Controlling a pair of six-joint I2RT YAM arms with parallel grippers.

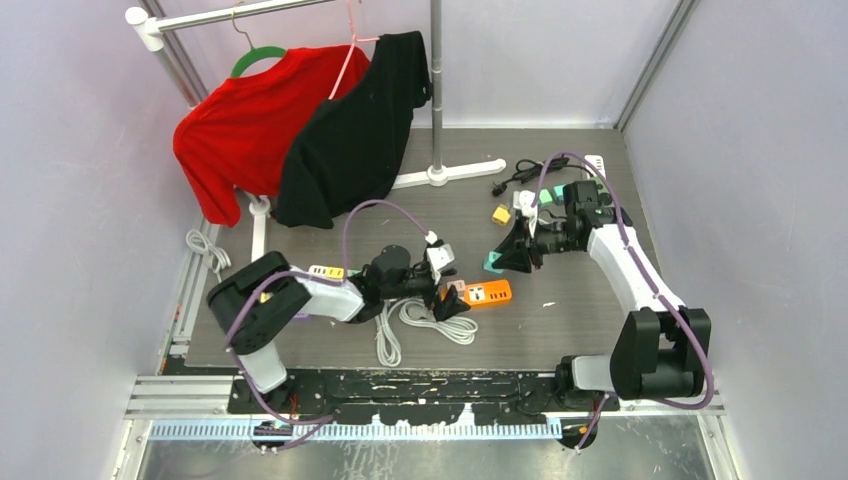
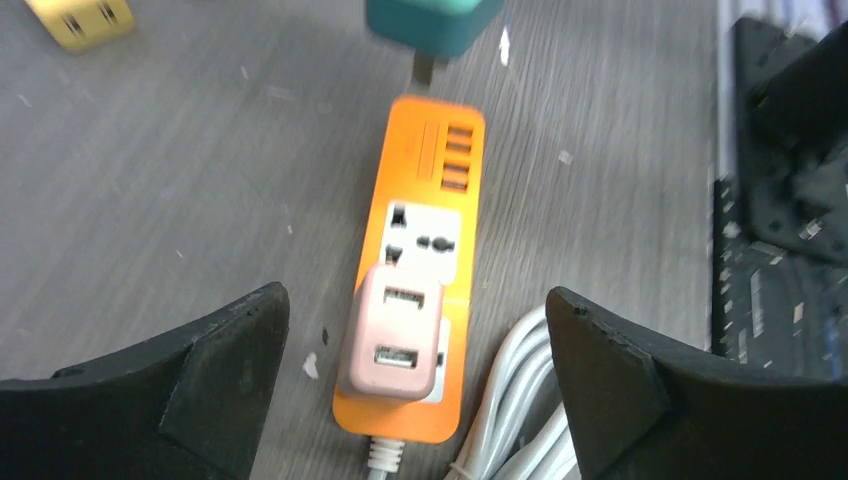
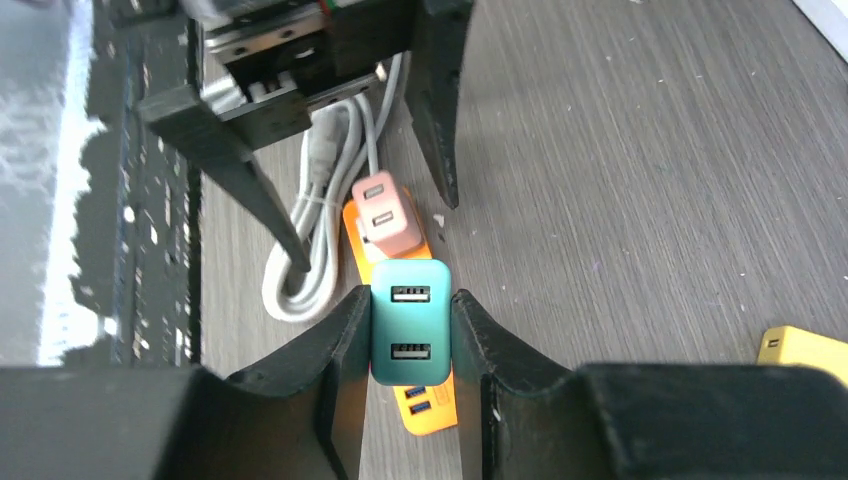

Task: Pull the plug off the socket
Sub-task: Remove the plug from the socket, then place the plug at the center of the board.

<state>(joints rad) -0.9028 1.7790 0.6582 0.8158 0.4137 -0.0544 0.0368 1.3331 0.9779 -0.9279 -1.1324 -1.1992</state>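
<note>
An orange power strip (image 2: pixel 420 190) lies on the table, also seen in the top view (image 1: pixel 488 293). A pink plug (image 2: pixel 392 335) sits in its near socket. My left gripper (image 2: pixel 415 370) is open, its fingers on either side of the pink plug and not touching it. My right gripper (image 3: pixel 410 300) is shut on a teal plug (image 3: pixel 410 320) and holds it well above the strip. The teal plug's prongs are out of the socket in the left wrist view (image 2: pixel 432 25). The pink plug (image 3: pixel 383 213) shows nearer than it.
A coiled white cable (image 2: pixel 520 420) lies left of the strip. A yellow plug (image 1: pixel 500 213) lies behind it. A rack (image 1: pixel 436 90) with a red garment (image 1: pixel 245 130) and a black garment (image 1: pixel 350 140) stands at the back left. A black cable (image 1: pixel 520 175) lies at the back right.
</note>
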